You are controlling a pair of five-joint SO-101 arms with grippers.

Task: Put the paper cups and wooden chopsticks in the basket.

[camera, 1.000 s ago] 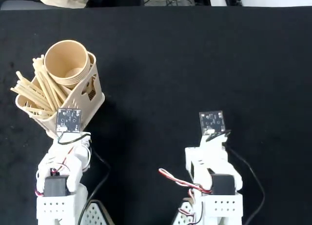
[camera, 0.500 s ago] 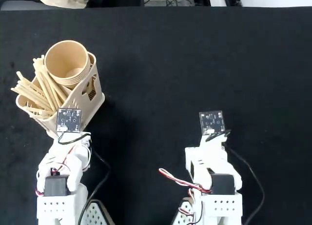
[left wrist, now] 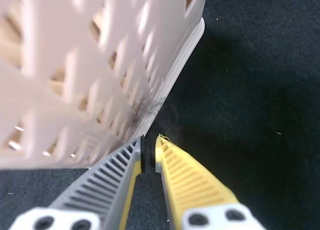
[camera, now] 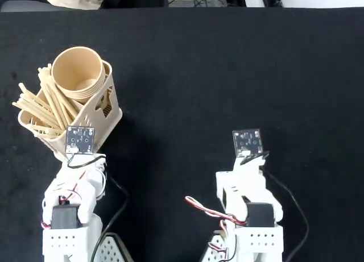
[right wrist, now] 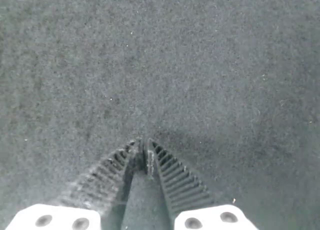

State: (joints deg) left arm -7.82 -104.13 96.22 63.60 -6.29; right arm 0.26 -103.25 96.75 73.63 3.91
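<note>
High view, basket (camera: 101, 111): stands at the left of the black table (camera: 227, 74), just beyond the left arm (camera: 74, 194).
High view, paper cups (camera: 79, 74): nested in one stack, upright inside the basket, mouth up.
High view, wooden chopsticks (camera: 42, 105): a loose bundle in the basket beside the cups, leaning outward over its rim.
High view, right arm (camera: 247, 188): folded back at the near edge, well apart from the basket.
Left wrist view, left gripper (left wrist: 148, 142): clenched on nothing, tips nearly meeting just beside the basket's lattice corner; whether they touch it I cannot tell.
Right wrist view, right gripper (right wrist: 144, 144): jaws pressed together, holding nothing, over bare cloth.
Progress: both kinds of item look to be in the basket, so the task seems done.
Handling, cups: probably light and thin-walled, easy to crush; best pinched gently at the rim.
Handling, chopsticks: likely light, stiff and prone to rolling; best gripped at mid-length.
Risk: the leaning sticks could spill if the basket is nudged.
</note>
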